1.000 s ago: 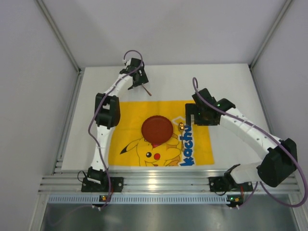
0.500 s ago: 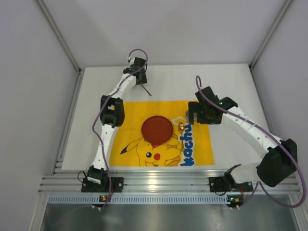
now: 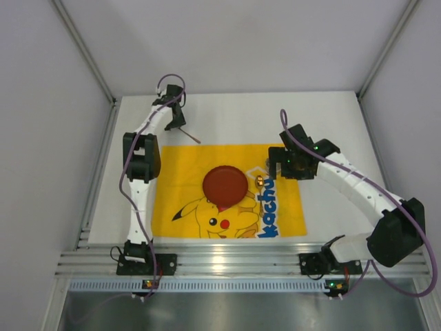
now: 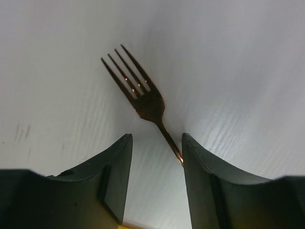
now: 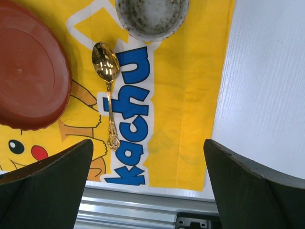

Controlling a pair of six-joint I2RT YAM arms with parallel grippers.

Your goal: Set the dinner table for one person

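White panels wall in a white bench (image 3: pixel 331 117) with a ribbed aluminium rail along its near edge, where both arm bases are bolted. On the bench lies a yellow cartoon-printed mat (image 3: pixel 179 200). A round red plate (image 3: pixel 224 185) rests near the middle of the mat. Just right of the plate, apart from it, a gold spoon (image 5: pixel 107 93) lies with its bowl end toward the far side. A speckled grey bowl (image 5: pixel 151 14) sits on the mat beyond the spoon's bowl end.

The left arm reaches to the far left part of the bench, past the mat's far edge. Its left gripper (image 4: pixel 156 138) is closing on a copper-coloured fork (image 4: pixel 143 98) at the handle, which runs in along the inner edge of the right-hand finger. The tines point away from the gripper over bare white bench. The fork rests on the surface.

The right gripper (image 5: pixel 147 140) hangs above the mat's right side, jaws spread wide and holding nothing.
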